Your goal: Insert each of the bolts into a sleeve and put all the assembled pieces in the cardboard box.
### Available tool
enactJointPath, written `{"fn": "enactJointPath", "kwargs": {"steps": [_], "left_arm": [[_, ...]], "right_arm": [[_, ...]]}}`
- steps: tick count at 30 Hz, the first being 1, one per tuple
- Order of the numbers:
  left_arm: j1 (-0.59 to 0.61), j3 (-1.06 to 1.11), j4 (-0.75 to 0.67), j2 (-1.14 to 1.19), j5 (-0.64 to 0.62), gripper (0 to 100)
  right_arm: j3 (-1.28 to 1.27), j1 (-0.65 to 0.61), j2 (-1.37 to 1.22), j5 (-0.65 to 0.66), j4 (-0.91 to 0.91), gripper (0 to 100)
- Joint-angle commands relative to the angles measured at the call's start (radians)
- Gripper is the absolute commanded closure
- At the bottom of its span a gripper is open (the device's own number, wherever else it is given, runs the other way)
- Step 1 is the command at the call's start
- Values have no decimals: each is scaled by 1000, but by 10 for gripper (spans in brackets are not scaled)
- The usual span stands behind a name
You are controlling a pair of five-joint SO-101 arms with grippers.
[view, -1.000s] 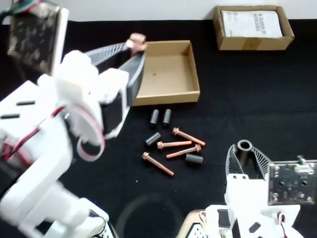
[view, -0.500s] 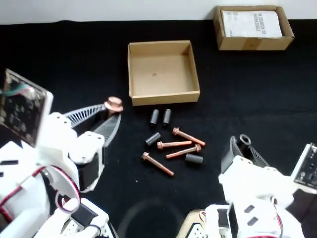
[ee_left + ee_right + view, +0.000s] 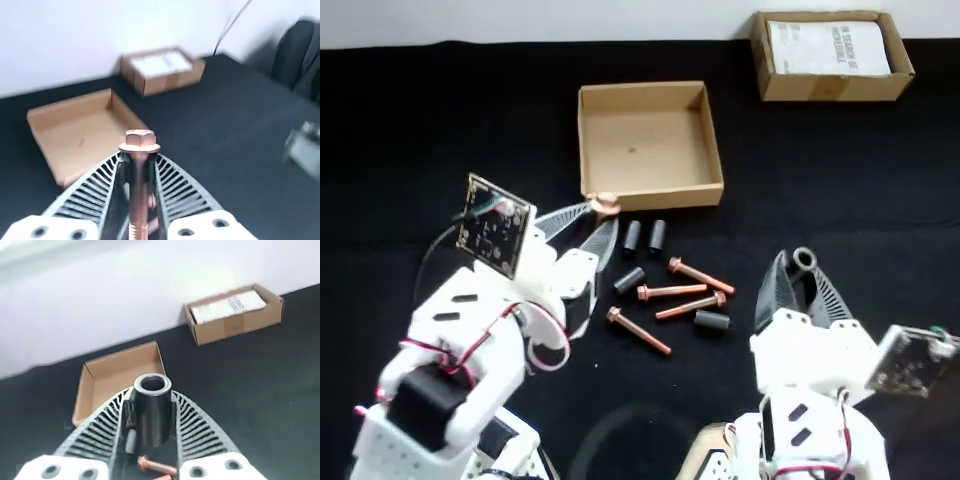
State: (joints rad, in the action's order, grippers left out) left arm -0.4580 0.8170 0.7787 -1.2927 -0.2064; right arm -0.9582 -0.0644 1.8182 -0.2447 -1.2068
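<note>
My left gripper (image 3: 598, 218) is shut on a copper bolt (image 3: 138, 172), head up, just in front of the open cardboard box (image 3: 650, 145). In the left wrist view the bolt stands upright between the ribbed fingers (image 3: 95, 180), with the box (image 3: 75, 130) beyond. My right gripper (image 3: 804, 272) is shut on a dark sleeve (image 3: 151, 407), hole upward, to the right of the loose parts. On the mat lie several copper bolts (image 3: 670, 292) and several dark sleeves (image 3: 642, 236).
A second cardboard box (image 3: 832, 55) holding a printed sheet sits at the far right back. Both white arm bases stand at the near edge. A black mat (image 3: 840, 190) covers the table.
The left arm swung down and back from over the box, then to the right, so the bolt is now by the box's front edge. The right arm shifted and turned, still holding the sleeve.
</note>
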Motion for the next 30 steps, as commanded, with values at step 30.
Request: {"fn": "enactJointPath", "kwargs": {"steps": [30], "left_arm": [[-328, -564, -486, 1006, -196, 991]], "right_arm": [[-243, -140, 10, 26, 71, 990]]}}
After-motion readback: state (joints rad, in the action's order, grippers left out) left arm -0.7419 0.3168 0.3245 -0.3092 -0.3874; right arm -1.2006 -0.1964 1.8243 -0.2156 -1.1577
